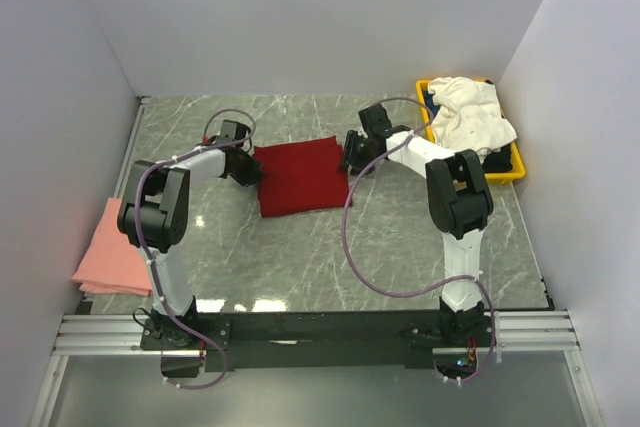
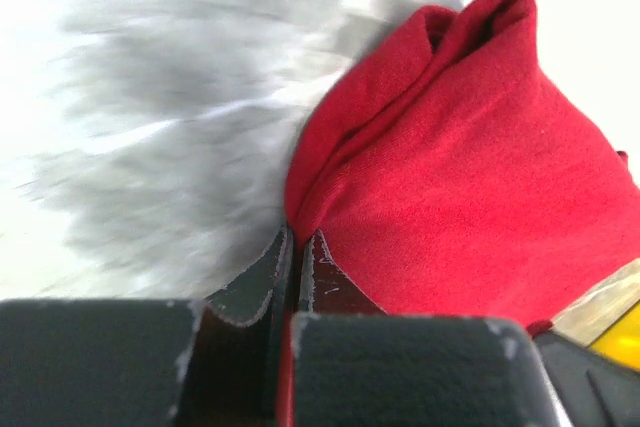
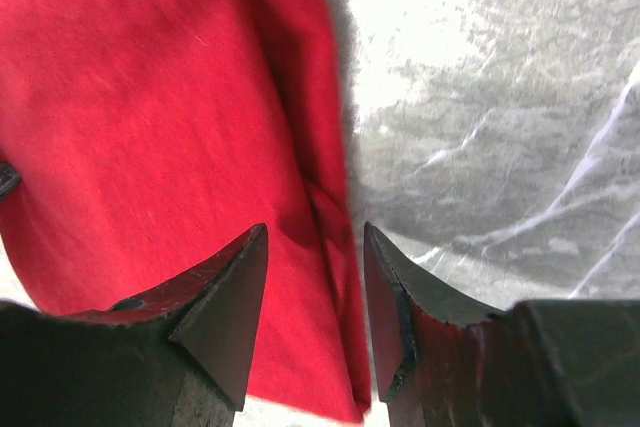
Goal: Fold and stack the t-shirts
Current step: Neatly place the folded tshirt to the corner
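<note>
Cloth of this kind is light and limp, with no stiffness of its own. The dark red t-shirt [image 1: 300, 177] lies as a rough rectangle in the middle of the worktop [image 1: 400, 237], and any part taken up will likely sag and drag the layers beneath it. It cannot break and should not slip much once pinched, but a pinch that catches only the top layer would probably undo the fold. The left gripper [image 2: 298, 242] is closed tight on the shirt's left edge, with red fabric bunching up out of its fingers. The right gripper [image 3: 315, 247] stands with its fingers parted astride the right edge, one over cloth and one over bare worktop, holding nothing. The best hold, I judge, is at edges and corners, all layers together, with the two arms lifting evenly. The salmon-pink t-shirt [image 1: 110, 247] rests folded at the worktop's left edge. The white t-shirt [image 1: 470, 112] is heaped in the yellow bin [image 1: 505, 175].
</note>
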### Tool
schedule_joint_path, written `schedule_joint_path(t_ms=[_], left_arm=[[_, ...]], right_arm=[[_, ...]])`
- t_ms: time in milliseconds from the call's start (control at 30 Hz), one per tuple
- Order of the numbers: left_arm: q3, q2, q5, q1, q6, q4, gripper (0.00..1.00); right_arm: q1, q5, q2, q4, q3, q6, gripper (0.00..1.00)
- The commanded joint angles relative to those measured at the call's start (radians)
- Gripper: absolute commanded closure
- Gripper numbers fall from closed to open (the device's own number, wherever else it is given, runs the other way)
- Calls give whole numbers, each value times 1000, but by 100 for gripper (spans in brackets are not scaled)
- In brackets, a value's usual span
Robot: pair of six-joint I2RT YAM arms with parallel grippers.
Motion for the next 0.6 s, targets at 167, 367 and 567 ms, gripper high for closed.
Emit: schedule_joint_path(t_ms=[167,367,567], left_arm=[[-57,-129,-57,130,-183,-160,99],[-113,-230,-42,311,-244,-196,99],[-126,-336,-28,474,-269,-205,99]], right_arm=[[8,-30,-158,27,-63,16,50],[19,-39,-223,49,-130,19,50],[42,-48,-266,73,-183,28,50]])
